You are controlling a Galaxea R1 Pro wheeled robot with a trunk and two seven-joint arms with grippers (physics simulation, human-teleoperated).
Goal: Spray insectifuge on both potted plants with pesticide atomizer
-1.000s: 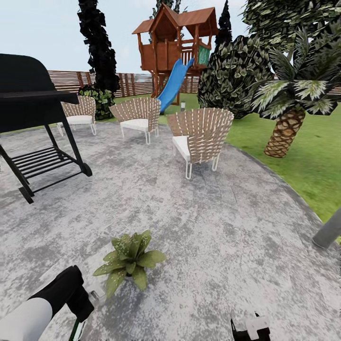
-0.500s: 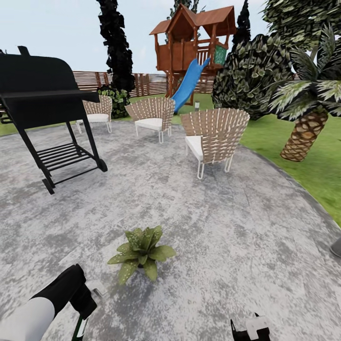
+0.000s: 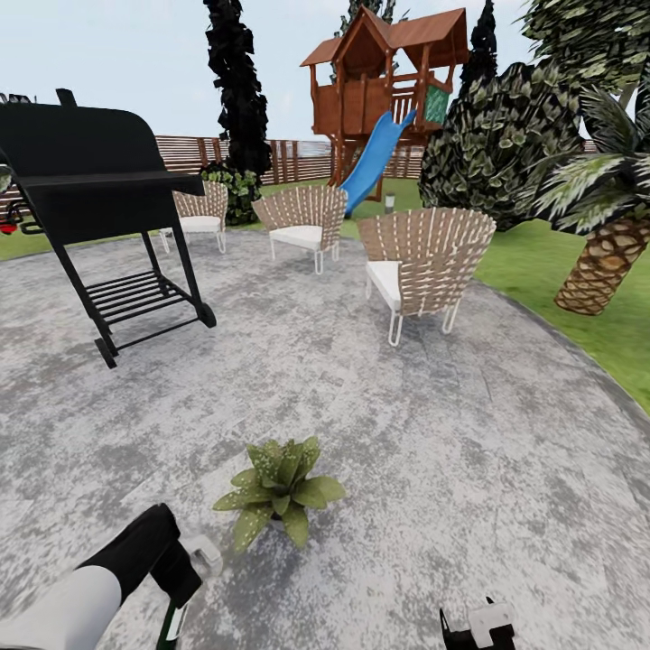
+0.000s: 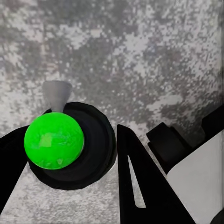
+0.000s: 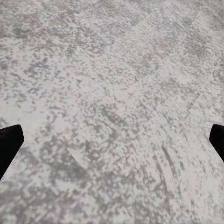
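Note:
One potted plant (image 3: 280,489), a low rosette of speckled pointed leaves, stands on the grey mottled patio (image 3: 433,433) of the garden; its pot is hidden under the leaves. Close beside it on the near left, my left gripper (image 3: 181,580) is shut on the pesticide atomizer (image 3: 204,554), whose white trigger head points toward the plant while the dark-green body hangs below. In the left wrist view the atomizer (image 4: 54,140) sits as a bright green round end between the black fingers (image 4: 133,177). My right gripper (image 3: 478,627) hangs open low over bare patio, fingertips (image 5: 9,142) far apart.
A black grill (image 3: 99,181) on a wheeled stand is at the left. Three wicker chairs (image 3: 424,262) stand behind the plant. Beyond lie the lawn (image 3: 560,298), a palm trunk (image 3: 600,271), dark bushes, a wooden playhouse with blue slide (image 3: 379,158) and the slatted fence.
The whole view has swung left, so grill, chairs and plant sit further right in the picture. My left arm with the atomizer has come a little closer to the plant.

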